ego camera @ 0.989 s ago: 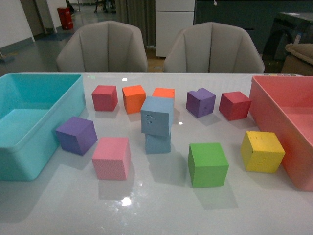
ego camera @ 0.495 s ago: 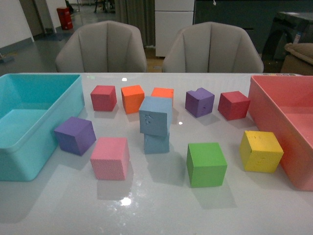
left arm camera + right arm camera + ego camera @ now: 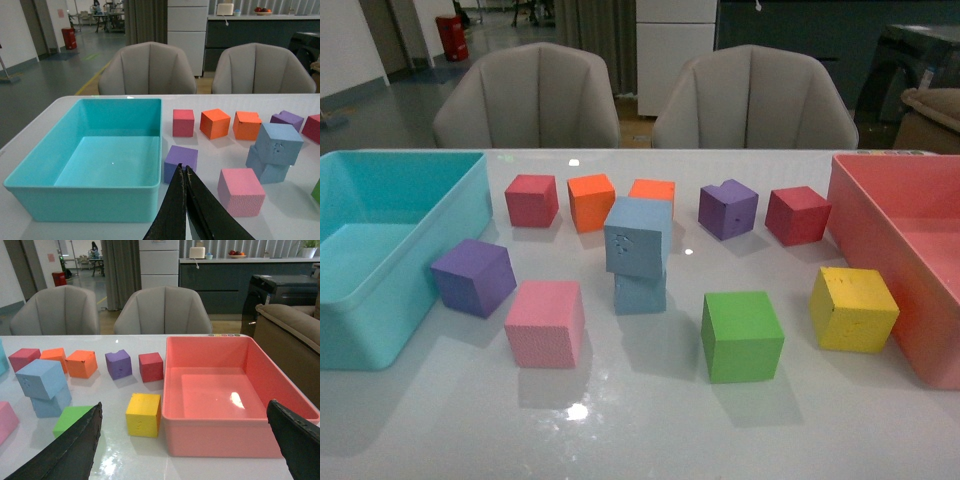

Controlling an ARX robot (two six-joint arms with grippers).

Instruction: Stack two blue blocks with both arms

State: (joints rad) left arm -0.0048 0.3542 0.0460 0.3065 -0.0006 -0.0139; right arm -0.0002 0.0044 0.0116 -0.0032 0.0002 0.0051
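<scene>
Blue blocks stacked between two bins.
Pale blue block [image 3: 640,236] sits on darker blue block [image 3: 641,293]; turquoise bin [image 3: 75,197] and pink bin [image 3: 220,440] hold nothing; left gripper [image 3: 184,172] closed on nothing, right gripper [image 3: 190,440] spread wide.

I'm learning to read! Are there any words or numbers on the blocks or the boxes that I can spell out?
No readable text anywhere in these pictures.
The upper blue block carries only small dents, not letters.
The turquoise bin and the pink bin are plain.
The red container on the floor far behind and the pink sign on the wall are too small and blurred to read.
</scene>
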